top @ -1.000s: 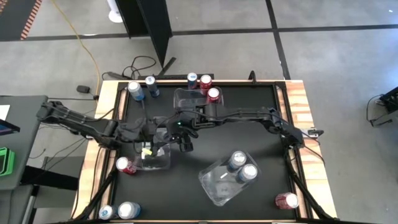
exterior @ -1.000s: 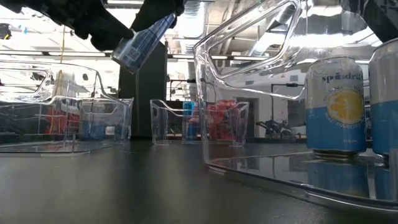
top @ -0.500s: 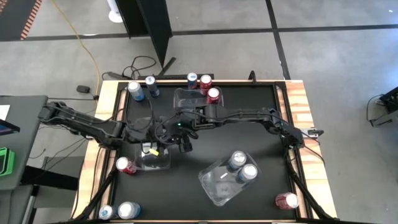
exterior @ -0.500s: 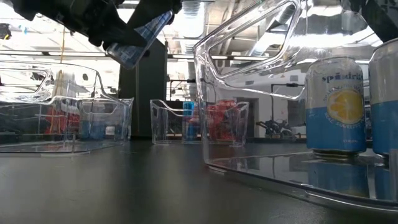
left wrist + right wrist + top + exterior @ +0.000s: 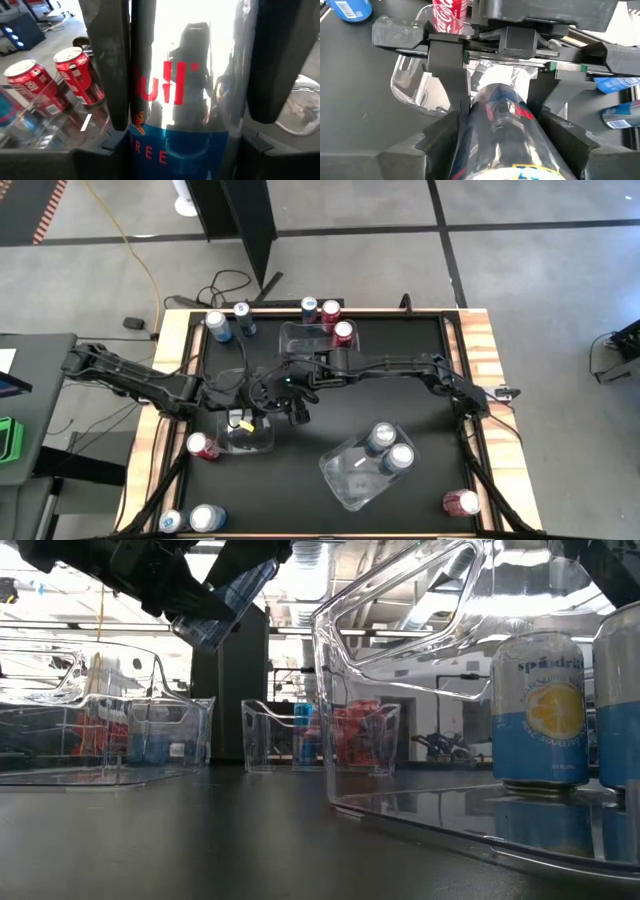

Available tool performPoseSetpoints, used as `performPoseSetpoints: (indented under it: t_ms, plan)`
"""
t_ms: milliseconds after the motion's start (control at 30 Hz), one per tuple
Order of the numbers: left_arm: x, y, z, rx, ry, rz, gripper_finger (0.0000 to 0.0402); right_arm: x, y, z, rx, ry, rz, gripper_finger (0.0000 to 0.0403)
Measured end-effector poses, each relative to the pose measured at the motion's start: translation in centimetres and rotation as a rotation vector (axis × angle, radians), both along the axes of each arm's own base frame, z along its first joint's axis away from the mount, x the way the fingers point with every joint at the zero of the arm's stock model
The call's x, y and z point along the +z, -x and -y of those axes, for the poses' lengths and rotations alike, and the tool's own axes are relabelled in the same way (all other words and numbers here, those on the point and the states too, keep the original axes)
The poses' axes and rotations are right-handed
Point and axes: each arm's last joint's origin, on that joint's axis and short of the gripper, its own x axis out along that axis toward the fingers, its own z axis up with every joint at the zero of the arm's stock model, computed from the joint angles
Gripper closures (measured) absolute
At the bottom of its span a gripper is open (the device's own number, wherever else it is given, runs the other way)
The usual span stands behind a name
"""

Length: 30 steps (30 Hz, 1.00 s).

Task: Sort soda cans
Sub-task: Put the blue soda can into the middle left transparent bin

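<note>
**Left arm reaches the can for a handover**

The slim blue can (image 5: 222, 602) hangs tilted in the air, just above the small bin (image 5: 262, 444) at the left side of the desk (image 5: 400, 390). Half a second ago the left end effector (image 5: 255, 393) was short of the can; now it has slid over the lower end. In the left wrist view its two fingers stand at both sides of the can and seem to press on it. The right end effector (image 5: 284, 388) has not let go: in the right wrist view its fingers clamp the upper part. So both end effectors grip the same can.

For the task this looks like a transfer from right arm to left, nearly complete. I judge the next step is that the right fingers release, and the left arm carries the can to its group. A red can (image 5: 203, 445) stands beside the small bin, and two light-blue cans (image 5: 388, 448) stand in the large bin well to its right.
</note>
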Motion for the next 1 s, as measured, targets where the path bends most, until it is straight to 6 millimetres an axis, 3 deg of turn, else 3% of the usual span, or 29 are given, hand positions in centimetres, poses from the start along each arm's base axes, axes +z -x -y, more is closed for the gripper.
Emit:
performPoseSetpoints:
  t_ms: [100,267,567,700,867,1000]
  plan:
    - [-0.1,0.1,0.2,0.021,-0.012,-0.010,0.0188,0.4,0.0,0.1,-0.002,-0.001,0.023,0.0113]
    - [-0.7,0.4,0.4,0.050,-0.030,-0.033,0.0188,3.0,1.2,0.0,-0.013,0.018,0.097,0.0110]
    - [-1.4,2.8,-0.1,0.084,-0.009,0.064,0.0188,6.8,3.0,0.0,-0.028,0.017,0.226,0.0109]
    - [-2.1,4.4,-0.5,0.100,-0.016,0.106,0.0188,6.5,2.8,0.1,-0.030,0.017,0.225,0.0119]
    - [-3.1,6.4,-1.0,0.105,-0.023,0.222,0.0188,5.7,2.0,0.3,-0.037,0.017,0.241,0.0173]
    - [-4.1,7.5,-1.3,0.102,-0.051,0.278,0.0188,5.4,1.3,0.7,-0.053,0.008,0.309,0.0263]
